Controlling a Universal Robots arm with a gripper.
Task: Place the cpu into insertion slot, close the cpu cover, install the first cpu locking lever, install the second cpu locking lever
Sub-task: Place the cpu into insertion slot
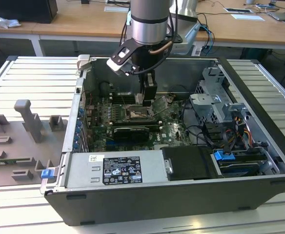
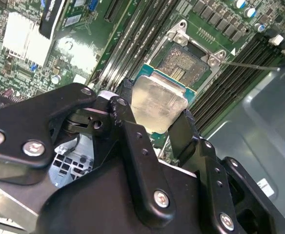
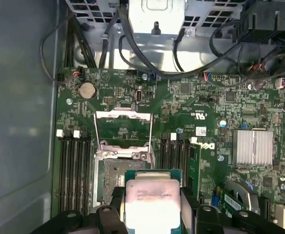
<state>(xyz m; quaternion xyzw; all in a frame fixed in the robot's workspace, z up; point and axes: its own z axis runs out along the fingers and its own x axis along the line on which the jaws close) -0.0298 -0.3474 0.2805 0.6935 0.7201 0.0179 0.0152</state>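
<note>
While desks [image 1: 84, 22] stand behind the ribbed table [image 1: 25, 78], the fingers [image 2: 182, 132] clamp the cpu [image 2: 157, 105].

One cpu [image 3: 152, 202]. One insertion slot [image 3: 111, 180]. One cpu cover [image 3: 123, 115], single window. One gripper [image 2: 156, 109], two fingers [image 2: 132, 136]. One robot arm [image 1: 150, 19]. One motherboard [image 3: 201, 102]. One computer case [image 1: 147, 204]. One coin battery [image 3: 87, 90]. One finned heatsink [image 3: 252, 147]. Two banks of memory slots [image 3: 75, 170], one each side of insertion slot. Two blue plastic clips [image 1: 47, 173], one outside case, one inside.
</note>
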